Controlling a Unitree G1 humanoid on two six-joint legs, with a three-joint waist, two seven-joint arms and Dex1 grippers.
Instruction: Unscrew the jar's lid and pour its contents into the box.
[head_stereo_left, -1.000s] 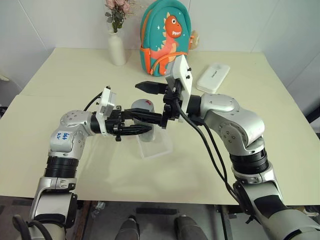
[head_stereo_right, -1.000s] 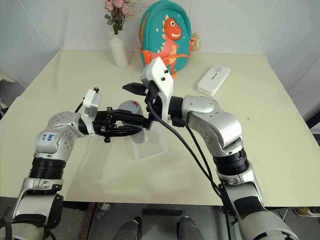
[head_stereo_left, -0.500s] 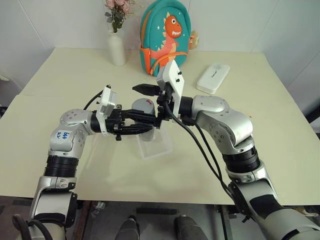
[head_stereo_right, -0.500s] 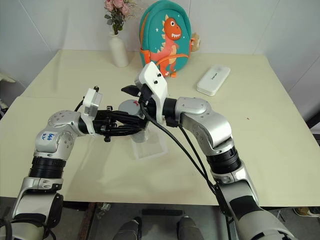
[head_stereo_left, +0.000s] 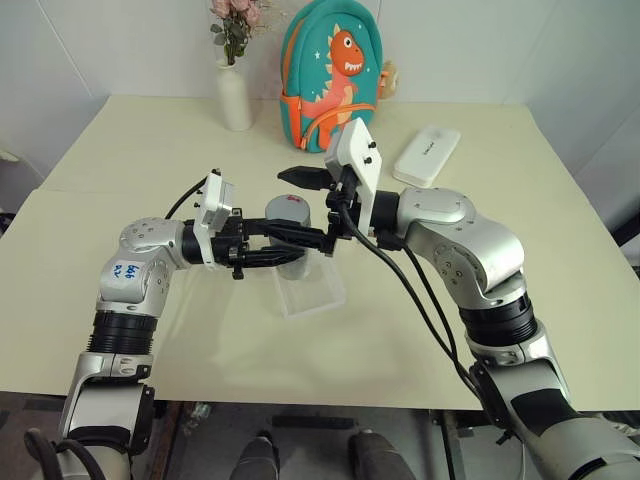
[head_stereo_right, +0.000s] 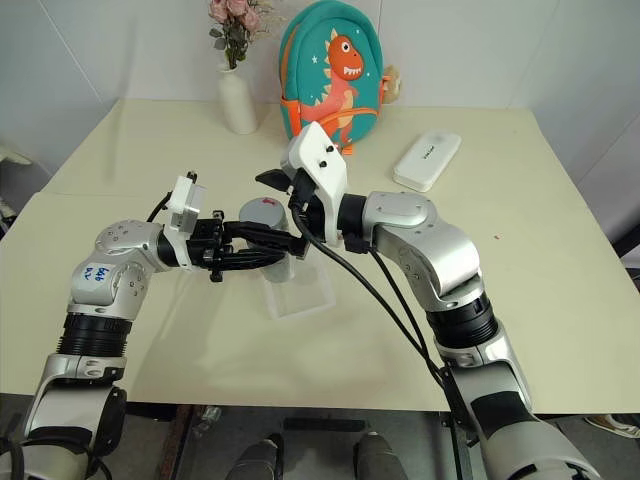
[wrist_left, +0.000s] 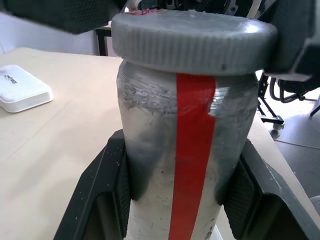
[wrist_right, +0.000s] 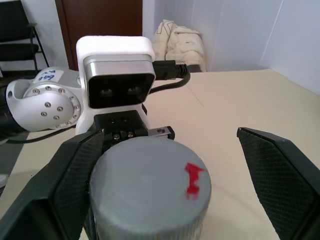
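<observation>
Swinging back out to my right, the right arm has undone its lean over the jar of half a second ago, while the left arm hasn't budged. I've got the cream table (head_stereo_left: 150, 140) under everything, the dinosaur backpack (head_stereo_left: 333, 70) and flower vase (head_stereo_left: 233, 95) at the far edge, a white case (head_stereo_left: 427, 155) beside them. On to the clear box (head_stereo_left: 312, 292), sitting right below the jar (wrist_left: 175, 165). My left gripper (head_stereo_left: 290, 250) is clamped on the jar's body, holding it upright above the box. My right gripper (head_stereo_left: 315, 210) is spread wide, one finger each side of the lid (wrist_right: 150, 190), apparently not touching. Lid's on the jar.
</observation>
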